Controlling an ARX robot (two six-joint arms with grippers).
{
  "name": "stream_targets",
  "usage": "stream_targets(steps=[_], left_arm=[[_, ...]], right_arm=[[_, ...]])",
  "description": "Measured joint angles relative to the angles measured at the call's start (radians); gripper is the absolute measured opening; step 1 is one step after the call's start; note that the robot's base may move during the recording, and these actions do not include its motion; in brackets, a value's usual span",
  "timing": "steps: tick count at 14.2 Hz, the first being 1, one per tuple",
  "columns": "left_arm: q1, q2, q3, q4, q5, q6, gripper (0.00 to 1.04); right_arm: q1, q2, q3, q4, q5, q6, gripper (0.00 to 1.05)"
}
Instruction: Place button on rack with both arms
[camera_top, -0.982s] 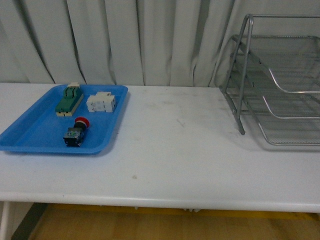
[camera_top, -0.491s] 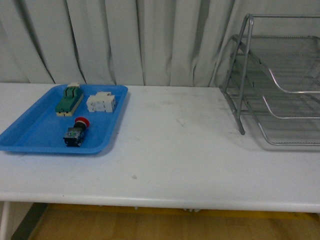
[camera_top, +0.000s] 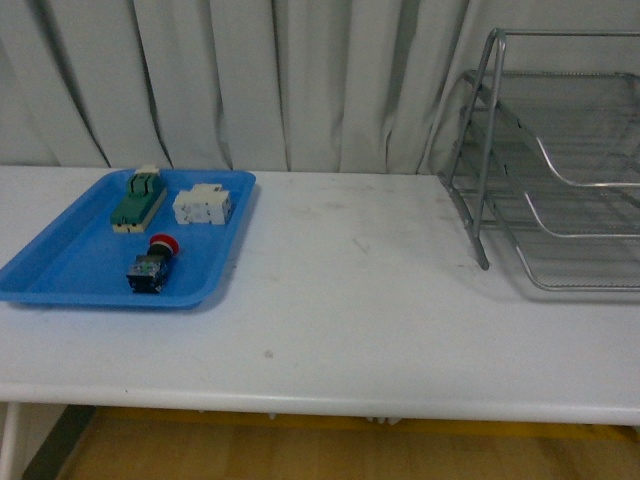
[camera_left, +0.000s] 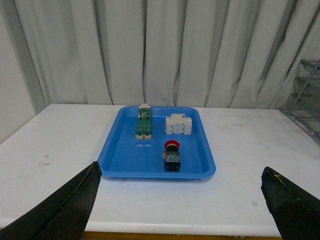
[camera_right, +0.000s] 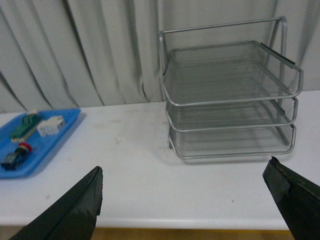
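The button (camera_top: 153, 265), red cap on a dark body, lies in the blue tray (camera_top: 60, 270) at the table's left. It also shows in the left wrist view (camera_left: 171, 156) and the right wrist view (camera_right: 14, 154). The silver wire rack (camera_top: 560, 160) stands at the right, empty; it also shows in the right wrist view (camera_right: 230, 95). Neither arm shows in the front view. My left gripper (camera_left: 182, 200) is open, held back off the table's front edge, facing the tray. My right gripper (camera_right: 185, 200) is open, held back facing the rack.
The blue tray (camera_left: 125, 160) also holds a green-and-cream component (camera_top: 139, 198) and a white blocky component (camera_top: 203, 205). The white table (camera_top: 350, 300) runs between tray and rack. Grey curtains (camera_top: 280, 80) hang behind.
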Motion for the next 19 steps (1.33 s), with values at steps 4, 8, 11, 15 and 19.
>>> stream_targets(steps=[4,8,11,15,19], left_arm=[[0.0,0.0,0.0,-0.001,-0.001,0.0,0.98],[0.0,0.0,0.0,-0.001,-0.001,0.0,0.98],[0.0,0.0,0.0,-0.001,-0.001,0.0,0.98],[0.0,0.0,0.0,-0.001,-0.001,0.0,0.98],[0.0,0.0,0.0,-0.001,-0.001,0.0,0.98]], right_arm=[[-0.319,0.804,0.33,0.637,-0.216,0.194,0.98],[-0.409,1.417,0.716,0.669,-0.193,0.65,0.98],[-0.395,1.64,0.755,0.834,-0.215,1.003,0.98],[-0.288,1.814,0.741,1.017,-0.187,1.309,0.98],[-0.208,1.918,0.706,1.142,-0.187,1.383,0.98]])
